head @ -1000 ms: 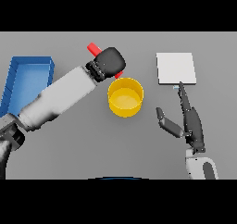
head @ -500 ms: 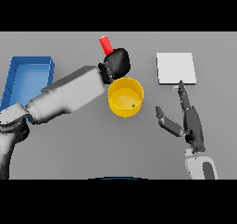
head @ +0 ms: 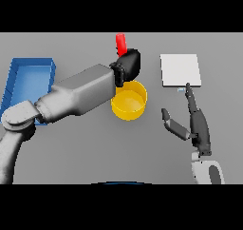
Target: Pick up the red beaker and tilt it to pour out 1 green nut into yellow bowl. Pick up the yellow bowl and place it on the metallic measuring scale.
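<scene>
Left hand [head: 128, 66] was wrapped tight around the red beaker [head: 121, 44], held up just behind the yellow bowl [head: 129, 100] mid-worktop. Right hand [head: 197, 124], fingers straight, rested near the scale [head: 180, 70]. No writing showed.

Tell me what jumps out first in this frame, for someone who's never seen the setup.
The red beaker stands out first, held in the left hand just beyond the yellow bowl at the table's middle. To the right lies the pale square measuring scale, with the right hand open in front of it, fingers straight toward it. A blue tray sits at the far left.
</scene>
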`<action>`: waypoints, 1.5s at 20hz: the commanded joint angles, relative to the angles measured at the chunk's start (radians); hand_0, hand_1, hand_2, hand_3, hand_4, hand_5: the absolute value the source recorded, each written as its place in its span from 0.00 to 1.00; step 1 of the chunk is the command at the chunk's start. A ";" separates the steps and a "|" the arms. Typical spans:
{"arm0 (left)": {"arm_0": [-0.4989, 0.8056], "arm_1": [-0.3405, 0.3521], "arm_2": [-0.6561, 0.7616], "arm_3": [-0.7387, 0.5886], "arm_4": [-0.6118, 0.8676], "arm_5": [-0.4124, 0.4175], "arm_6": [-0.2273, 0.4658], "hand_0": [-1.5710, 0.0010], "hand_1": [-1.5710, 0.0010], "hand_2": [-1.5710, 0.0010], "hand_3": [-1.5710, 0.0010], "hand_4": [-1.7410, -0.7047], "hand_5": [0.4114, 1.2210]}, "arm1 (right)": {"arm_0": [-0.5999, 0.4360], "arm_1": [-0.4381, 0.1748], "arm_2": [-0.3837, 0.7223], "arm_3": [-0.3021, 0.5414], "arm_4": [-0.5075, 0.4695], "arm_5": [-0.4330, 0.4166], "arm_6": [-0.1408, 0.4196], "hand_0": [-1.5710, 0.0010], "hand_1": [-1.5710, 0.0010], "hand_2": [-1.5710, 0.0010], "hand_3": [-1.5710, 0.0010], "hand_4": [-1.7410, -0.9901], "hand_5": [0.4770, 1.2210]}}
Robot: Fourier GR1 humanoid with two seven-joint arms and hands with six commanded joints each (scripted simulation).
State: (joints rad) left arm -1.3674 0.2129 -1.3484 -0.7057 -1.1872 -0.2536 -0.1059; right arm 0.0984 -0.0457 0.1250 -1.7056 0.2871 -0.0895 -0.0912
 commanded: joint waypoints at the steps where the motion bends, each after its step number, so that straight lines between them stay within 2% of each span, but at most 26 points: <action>1: -0.016 -0.011 -0.007 0.003 -0.001 -0.002 -0.003 0.00 0.00 0.00 0.00 0.02 1.00 | -0.001 0.002 -0.001 -0.006 -0.013 0.008 -0.001 1.00 1.00 1.00 1.00 0.78 0.21; 3: -0.067 0.002 -0.014 0.022 0.007 0.007 -0.041 0.00 0.00 0.00 0.00 0.02 1.00 | 0.004 0.012 0.008 -0.014 -0.014 0.010 -0.002 1.00 1.00 1.00 1.00 0.78 0.21; 7: -0.201 0.041 0.007 0.089 0.028 0.026 -0.054 0.00 0.00 0.00 0.00 0.02 1.00 | 0.012 0.014 0.016 -0.004 -0.015 0.018 -0.045 1.00 1.00 1.00 1.00 0.78 0.24; 9: -0.249 0.078 0.050 0.137 0.066 0.076 -0.047 0.00 0.00 0.00 0.25 0.01 1.00 | -0.008 0.006 0.008 0.009 -0.013 0.016 -0.035 1.00 1.00 1.00 1.00 0.77 0.25; 11: -0.303 0.091 0.122 0.245 0.130 0.094 -0.010 0.00 0.00 0.00 0.16 0.01 1.00 | -0.006 0.017 0.019 0.006 -0.004 0.011 -0.041 1.00 1.00 1.00 1.00 0.77 0.25; 13: -0.343 0.117 0.231 0.336 0.240 0.102 0.013 0.00 0.00 0.00 0.10 0.01 1.00 | -0.019 0.020 0.017 0.008 -0.015 0.018 -0.027 1.00 1.00 1.00 1.00 0.78 0.24; 15: -0.351 0.163 0.375 0.407 0.393 0.109 0.052 0.00 0.00 0.00 0.07 0.01 1.00 | -0.022 0.012 0.018 0.017 0.014 0.000 -0.015 1.00 1.00 1.00 1.00 0.79 0.22; 17: -0.348 0.212 0.510 0.469 0.545 0.118 0.090 0.00 0.00 0.00 0.10 0.00 1.00 | -0.022 0.007 0.025 0.014 0.045 -0.019 -0.024 1.00 1.00 1.00 1.00 0.80 0.21; 19: -0.317 0.264 0.601 0.527 0.661 0.163 0.133 0.00 0.00 0.00 0.11 0.00 1.00 | -0.043 0.011 0.013 0.024 0.004 0.001 -0.023 1.00 1.00 1.00 1.00 0.82 0.20; 20: -0.292 0.290 0.644 0.550 0.722 0.184 0.120 0.00 0.00 0.00 0.09 0.00 1.00 | -0.033 0.013 0.010 0.027 -0.019 0.014 -0.052 1.00 1.00 1.00 1.00 0.84 0.20; 21: -0.274 0.309 0.684 0.574 0.779 0.198 0.143 0.00 0.00 0.00 0.07 0.00 1.00 | -0.043 0.013 -0.001 0.033 -0.052 0.032 -0.051 1.00 1.00 1.00 1.00 0.86 0.20; 22: -0.244 0.334 0.725 0.591 0.836 0.219 0.136 0.00 0.00 0.00 0.06 0.00 1.00 | -0.052 0.022 0.002 0.043 -0.062 0.038 -0.046 1.00 1.00 1.00 1.00 0.88 0.20; 23: -0.216 0.348 0.749 0.606 0.878 0.250 0.163 0.00 0.00 0.00 0.05 0.00 1.00 | -0.048 0.018 0.006 0.044 -0.059 0.044 -0.050 1.00 1.00 1.00 1.00 0.88 0.21; 25: -0.140 0.379 0.792 0.623 0.960 0.303 0.177 0.00 0.00 0.00 0.03 0.00 1.00 | -0.045 0.007 0.002 0.036 -0.076 0.061 -0.049 1.00 1.00 1.00 1.00 0.85 0.22; 27: -0.079 0.396 0.819 0.624 1.024 0.343 0.222 0.00 0.00 0.00 0.02 0.00 1.00 | -0.047 0.005 0.005 0.045 -0.076 0.067 -0.064 1.00 1.00 1.00 1.00 0.80 0.24; 28: -0.056 0.400 0.841 0.635 1.065 0.364 0.288 0.00 0.00 0.00 0.02 0.00 1.00 | -0.040 -0.003 -0.004 0.045 -0.086 0.073 -0.076 1.00 1.00 1.00 1.00 0.79 0.25; 30: -0.015 0.414 0.879 0.615 1.135 0.395 0.334 0.00 0.00 0.00 0.01 0.00 1.00 | -0.052 -0.003 0.000 0.040 -0.081 0.071 -0.056 1.00 1.00 1.00 1.00 0.77 0.26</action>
State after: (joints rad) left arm -1.3815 0.6269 -0.4693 -0.0900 -0.0503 0.1411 0.2273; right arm 0.0456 -0.0482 0.1252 -1.6661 0.2060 -0.0189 -0.1467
